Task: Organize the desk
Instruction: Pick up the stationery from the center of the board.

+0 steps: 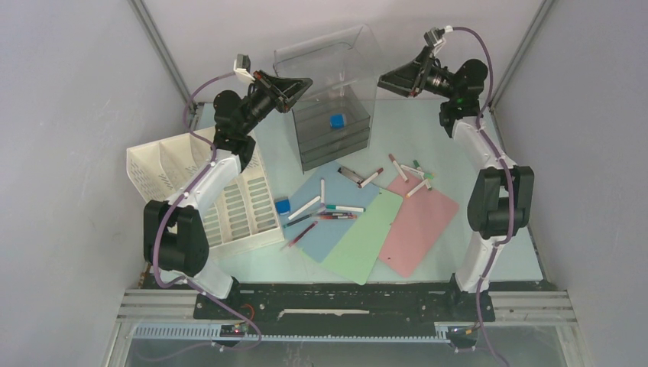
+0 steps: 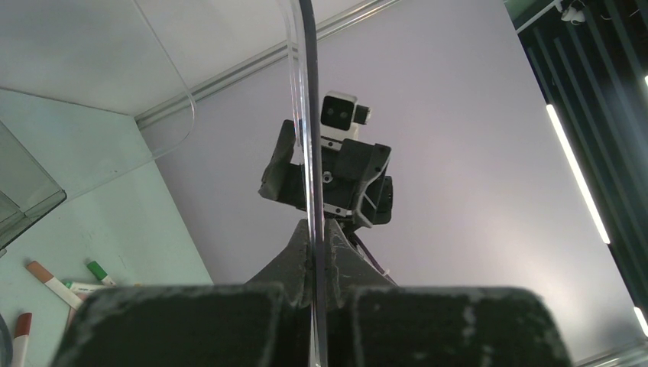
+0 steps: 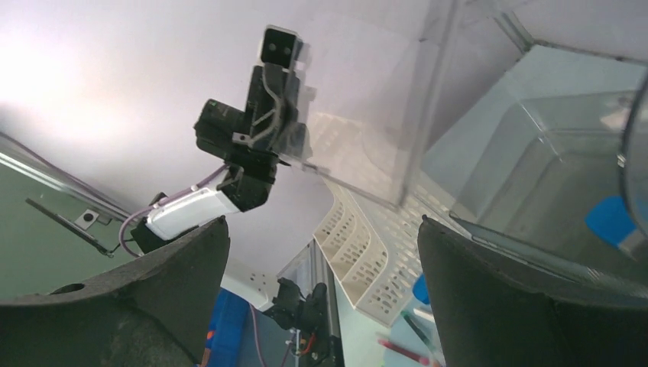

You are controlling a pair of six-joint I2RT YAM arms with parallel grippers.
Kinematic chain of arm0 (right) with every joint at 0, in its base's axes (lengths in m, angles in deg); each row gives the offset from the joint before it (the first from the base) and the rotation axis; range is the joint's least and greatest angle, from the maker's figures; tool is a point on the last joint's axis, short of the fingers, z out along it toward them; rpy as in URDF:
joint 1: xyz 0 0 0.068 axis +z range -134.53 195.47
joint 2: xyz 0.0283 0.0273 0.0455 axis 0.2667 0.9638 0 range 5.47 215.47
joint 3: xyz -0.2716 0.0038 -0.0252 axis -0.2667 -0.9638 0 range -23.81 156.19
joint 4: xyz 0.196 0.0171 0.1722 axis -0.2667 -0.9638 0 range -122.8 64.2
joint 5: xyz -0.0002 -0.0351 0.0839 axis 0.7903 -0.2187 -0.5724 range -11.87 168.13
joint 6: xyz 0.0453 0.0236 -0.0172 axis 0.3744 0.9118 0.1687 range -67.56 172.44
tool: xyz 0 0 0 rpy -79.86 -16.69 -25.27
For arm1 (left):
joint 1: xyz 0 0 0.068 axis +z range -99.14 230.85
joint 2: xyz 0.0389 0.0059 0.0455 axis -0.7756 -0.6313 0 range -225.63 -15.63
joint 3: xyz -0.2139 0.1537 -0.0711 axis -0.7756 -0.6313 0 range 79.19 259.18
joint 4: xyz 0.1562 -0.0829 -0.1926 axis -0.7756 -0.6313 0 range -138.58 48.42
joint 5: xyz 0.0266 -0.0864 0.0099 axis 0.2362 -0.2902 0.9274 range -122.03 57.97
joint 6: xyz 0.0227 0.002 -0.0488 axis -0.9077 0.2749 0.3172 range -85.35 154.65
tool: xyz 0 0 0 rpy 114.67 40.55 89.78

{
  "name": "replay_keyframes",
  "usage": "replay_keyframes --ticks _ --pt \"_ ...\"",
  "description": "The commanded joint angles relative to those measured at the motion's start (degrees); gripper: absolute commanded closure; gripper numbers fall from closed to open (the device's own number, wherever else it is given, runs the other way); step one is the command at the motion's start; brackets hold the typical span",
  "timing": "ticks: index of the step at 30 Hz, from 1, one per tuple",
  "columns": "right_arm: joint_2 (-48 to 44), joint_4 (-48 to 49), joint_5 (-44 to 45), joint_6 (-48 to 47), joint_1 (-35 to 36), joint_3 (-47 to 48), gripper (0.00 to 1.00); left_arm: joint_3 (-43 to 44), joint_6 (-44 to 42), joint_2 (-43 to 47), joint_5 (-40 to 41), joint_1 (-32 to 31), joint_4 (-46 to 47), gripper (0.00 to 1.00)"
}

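The desk (image 1: pixel 513 248) fills the enclosure, its black rail along the near edge. A white slotted file rack (image 1: pixel 200 191) lies against the left edge. A clear plastic drawer box (image 1: pixel 334 126) stands at the middle of the far edge, its tall clear shell (image 1: pixel 328 57) rising above the drawers. Blue (image 1: pixel 332 222), green (image 1: pixel 365 237) and pink (image 1: pixel 420 222) sheets overlap at the centre, reaching toward the near edge. Markers (image 1: pixel 336 208) lie scattered across them. A small blue block (image 1: pixel 282 205) sits just beside the rack, and a blue cube (image 1: pixel 336 121) sits inside a drawer.

The step in hand looks like steadying or raising the shell so the box can be loaded. To do it well, the pinch should stay square on the thin wall. Any lift should be slow, since the plastic will likely flex and slip.

The left gripper (image 2: pixel 313 233) is clamped on the shell's left wall, fingers pressed together on the thin clear edge. The right gripper (image 1: pixel 388 81) hovers near the shell's right side with its fingers wide apart, holding and touching nothing.
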Motion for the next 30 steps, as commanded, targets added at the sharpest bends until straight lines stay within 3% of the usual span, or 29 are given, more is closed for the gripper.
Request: replay_keyframes --ticks 1,10,18,26,30 --pt "1.36 -1.32 2.80 2.56 1.00 5.12 0.00 2.52 -0.34 1.82 0.30 0.40 7.13 1.00" --pt "3.01 -7.05 5.32 2.14 1.68 9.04 0.16 2.39 -0.34 1.82 0.26 0.35 7.13 1.00" --pt "3.36 -4.65 4.92 3.60 1.09 8.95 0.54 2.09 -0.34 1.91 0.23 0.35 7.13 0.97" --pt "4.28 -3.37 4.78 5.27 0.97 9.91 0.65 1.95 -0.34 2.08 0.30 0.39 7.11 0.94" --pt "4.60 -2.33 4.92 6.31 0.82 9.88 0.76 1.73 -0.34 2.24 0.35 0.34 7.13 0.91"
